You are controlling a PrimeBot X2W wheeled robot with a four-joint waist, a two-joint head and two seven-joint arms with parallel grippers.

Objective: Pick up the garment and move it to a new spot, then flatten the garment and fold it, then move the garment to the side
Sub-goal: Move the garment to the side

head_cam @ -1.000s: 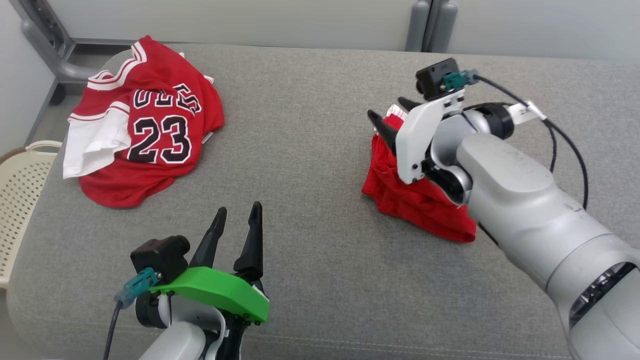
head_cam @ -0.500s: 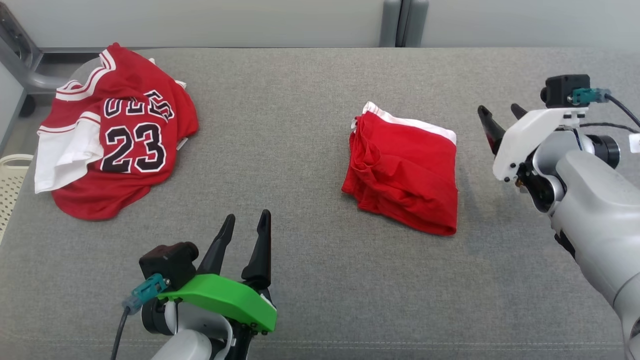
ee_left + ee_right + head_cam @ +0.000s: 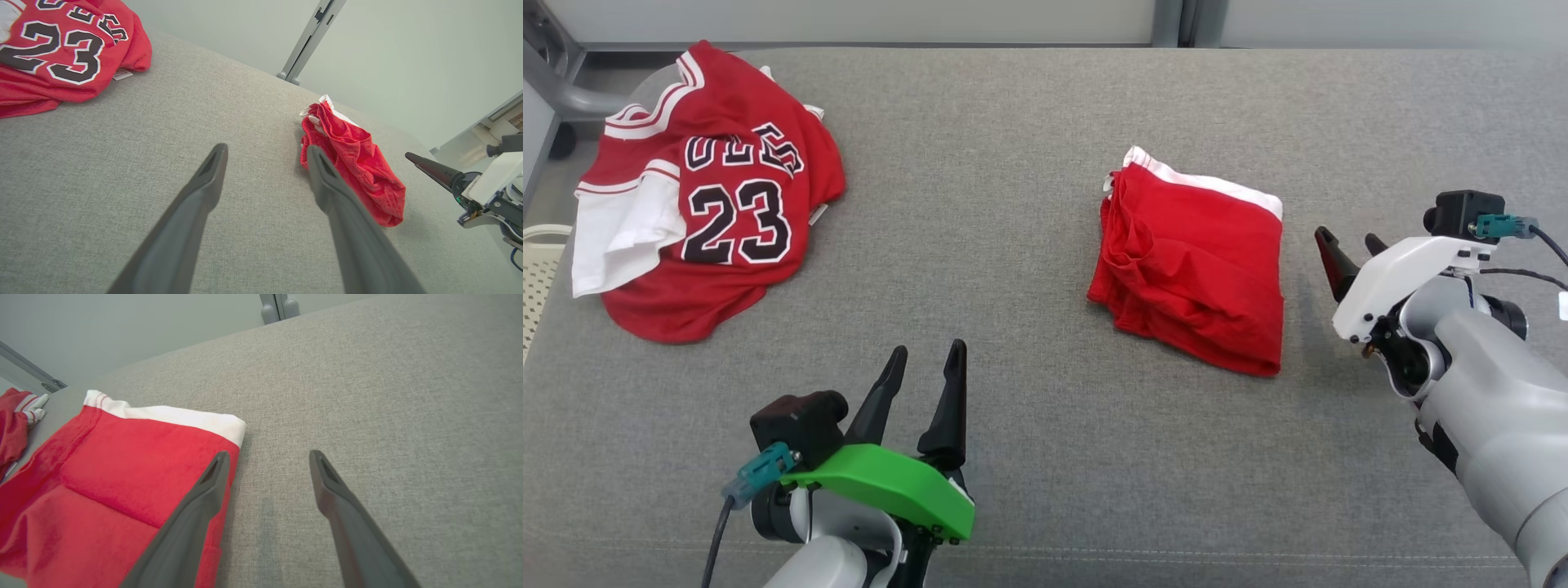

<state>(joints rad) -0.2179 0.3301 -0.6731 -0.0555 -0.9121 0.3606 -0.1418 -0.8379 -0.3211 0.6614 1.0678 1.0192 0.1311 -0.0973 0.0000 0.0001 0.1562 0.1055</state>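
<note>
Right claw (image 3: 1349, 243): dark fingers spread, empty, just beside folded red cloth garment with white band (image 3: 1192, 286).
Left claw (image 3: 927, 355): spread, empty, apart from it.
Garment: flat on grey fabric bench (image 3: 1013, 163), right of centre.
Far left: crumpled red number-23 jersey (image 3: 711, 212), well apart.

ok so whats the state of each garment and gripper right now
red shorts, folded, lying flat, not held
number 23 jersey, crumpled, unfolded, at the far left
left gripper, open, empty
right gripper, open, empty, just right of the shorts
</note>
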